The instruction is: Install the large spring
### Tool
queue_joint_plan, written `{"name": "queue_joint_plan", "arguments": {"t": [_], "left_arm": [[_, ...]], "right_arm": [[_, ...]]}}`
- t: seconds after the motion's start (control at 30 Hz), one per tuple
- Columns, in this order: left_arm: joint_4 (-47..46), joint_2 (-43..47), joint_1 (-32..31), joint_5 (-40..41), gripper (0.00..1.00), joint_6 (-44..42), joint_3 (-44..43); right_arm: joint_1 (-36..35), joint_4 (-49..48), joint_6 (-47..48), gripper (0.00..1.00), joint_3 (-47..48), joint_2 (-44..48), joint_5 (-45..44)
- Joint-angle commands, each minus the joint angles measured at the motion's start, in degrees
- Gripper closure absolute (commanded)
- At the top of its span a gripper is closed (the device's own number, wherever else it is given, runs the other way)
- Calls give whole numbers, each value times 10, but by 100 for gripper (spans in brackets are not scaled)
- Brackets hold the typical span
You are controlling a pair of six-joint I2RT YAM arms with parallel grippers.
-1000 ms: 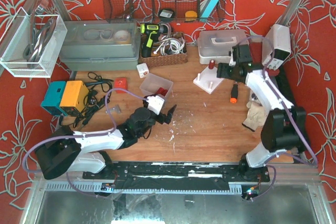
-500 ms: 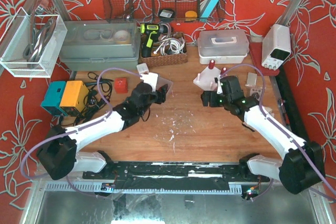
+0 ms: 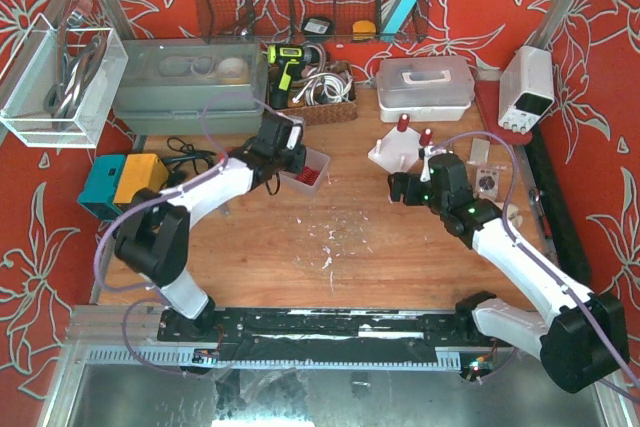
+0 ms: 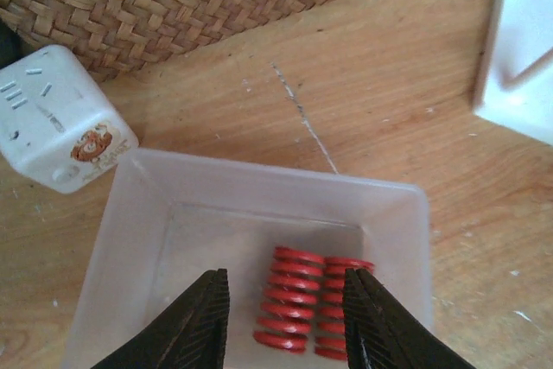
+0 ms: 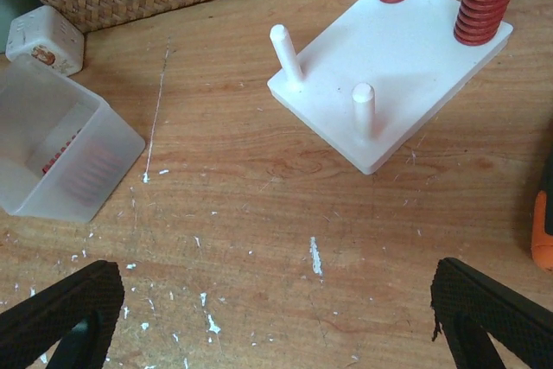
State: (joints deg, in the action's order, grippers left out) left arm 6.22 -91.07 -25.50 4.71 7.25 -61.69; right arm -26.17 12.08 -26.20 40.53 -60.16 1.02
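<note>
Worktop (image 3: 360,247) of scuffed wood is carrying several containers. Along its far edge a long grey bin (image 3: 190,87) is holding rolls of tape under a clear lid. A wicker basket (image 3: 315,97) next to it is holding white cables and a yellow-green drill. Further right, a white lidded box (image 3: 425,82) is standing shut. Nearer, right of centre, a white peg board (image 5: 406,58) is bearing two red springs (image 5: 479,6) on its far pegs, with its two near pegs (image 5: 285,54) standing bare. Left of it, a small clear tray (image 4: 138,239) is sitting just beside a white cube (image 4: 56,118).

Two red springs are lying side by side in the tray, touching each other. The large spring (image 4: 289,300) is the wider, left one of the pair, and a second spring (image 4: 344,313) is lying against its right side.

The left end effector (image 4: 285,283) is hanging over the tray with its fingers apart. The large spring is lying between them, with a gap showing on its left side. It is lying flat on the tray floor, its long axis running parallel to the fingers and pointing toward the wicker basket.

The right end effector (image 5: 276,283) is hovering above bare wood near the peg board, its fingers spread wide and gripping nothing.
</note>
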Motion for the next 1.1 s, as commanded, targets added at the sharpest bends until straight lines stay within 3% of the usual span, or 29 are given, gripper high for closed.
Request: {"name": "queue_joint_plan", "arguments": {"t": [0.0,0.27,1.07], "left_arm": [[110,-66,27,-55,60,-40,-82],[185,-155,39,-65,63,-77,-165],[189,-219,39,-123,62,-82,-175]], "right_arm": [[-4,-14,-7,3,-3,-11,-6],[-5,-15,-4,3,0,-17,-4],[-5,-17,-3,3,-1,-19,-4]]}}
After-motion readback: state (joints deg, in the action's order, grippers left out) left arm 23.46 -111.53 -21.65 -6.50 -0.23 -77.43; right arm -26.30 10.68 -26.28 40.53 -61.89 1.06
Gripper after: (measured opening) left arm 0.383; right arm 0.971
